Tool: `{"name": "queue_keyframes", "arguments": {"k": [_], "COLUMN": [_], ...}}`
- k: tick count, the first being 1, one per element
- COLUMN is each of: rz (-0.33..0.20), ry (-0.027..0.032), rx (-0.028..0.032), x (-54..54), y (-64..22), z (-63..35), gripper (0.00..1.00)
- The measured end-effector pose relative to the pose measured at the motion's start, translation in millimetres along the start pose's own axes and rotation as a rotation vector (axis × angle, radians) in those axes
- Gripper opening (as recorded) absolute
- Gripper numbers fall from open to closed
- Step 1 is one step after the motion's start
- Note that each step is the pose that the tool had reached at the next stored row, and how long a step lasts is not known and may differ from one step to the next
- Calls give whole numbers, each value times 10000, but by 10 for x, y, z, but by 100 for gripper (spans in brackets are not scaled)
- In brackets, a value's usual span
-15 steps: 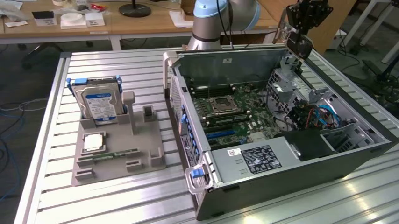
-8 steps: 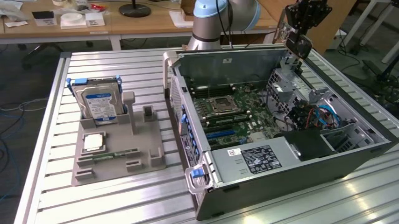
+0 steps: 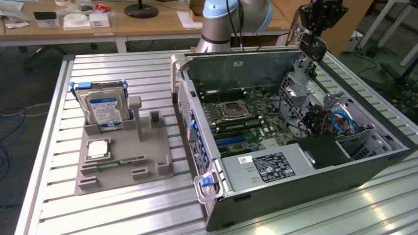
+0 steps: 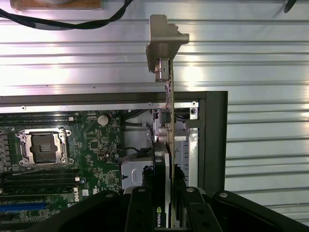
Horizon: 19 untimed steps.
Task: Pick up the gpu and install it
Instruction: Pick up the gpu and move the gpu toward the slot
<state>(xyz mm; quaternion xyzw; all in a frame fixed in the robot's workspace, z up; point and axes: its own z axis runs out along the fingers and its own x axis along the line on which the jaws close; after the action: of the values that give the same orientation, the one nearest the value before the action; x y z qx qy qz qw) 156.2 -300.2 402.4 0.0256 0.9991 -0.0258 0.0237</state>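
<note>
My gripper [image 4: 166, 210] is shut on the gpu [image 4: 169, 106], which I see edge-on: a thin brownish board with its silvery end bracket [image 4: 163, 41] pointing away from me. The black fingers [image 4: 140, 208] press on both faces of the card. In the exterior view the gripper [image 3: 320, 24] hangs above the far right corner of the open computer case [image 3: 365, 166], with the gpu [image 3: 317, 49] dangling below it, held in the air over the case's back wall. The motherboard [image 4: 91, 145] lies inside the case beneath the card.
The case holds a CPU socket [image 3: 233, 110], RAM slots, a drive cage [image 3: 307, 93] and cables [image 3: 333, 122]. On the exterior view's left, a grey holder [image 3: 150, 169] carries a silver hard drive with a blue label [image 3: 104, 110], a CPU [image 3: 98, 148] and a green RAM stick [image 3: 121, 161].
</note>
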Motion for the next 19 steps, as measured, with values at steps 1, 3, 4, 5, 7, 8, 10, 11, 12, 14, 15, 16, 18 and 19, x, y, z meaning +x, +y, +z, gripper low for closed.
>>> {"name": "queue_keyframes", "arguments": {"k": [1,3,4,5,7,8,10,11,12,14,15,16,18,19], "rz": [0,0,0,0,0,0,0,0,2,8,12,17,18,18], "ry": [0,0,0,1,1,1,0,0,2,10,15,19,21,22], "rx": [0,-1,0,0,-2,0,2,-1,-30,-183,-268,-349,-398,-410], "x": [0,0,-1,-1,-1,-1,-1,-1,-1,-1,-1,-1,-2,-3], "y": [0,-2,-8,-14,-18,-19,-19,-17,-17,-16,-17,-19,-21,-23], "z": [0,0,0,1,2,1,0,0,0,0,-2,-5,-20,-35], "gripper": [27,27,27,27,27,27,27,27,27,27,27,27,27,27]}}
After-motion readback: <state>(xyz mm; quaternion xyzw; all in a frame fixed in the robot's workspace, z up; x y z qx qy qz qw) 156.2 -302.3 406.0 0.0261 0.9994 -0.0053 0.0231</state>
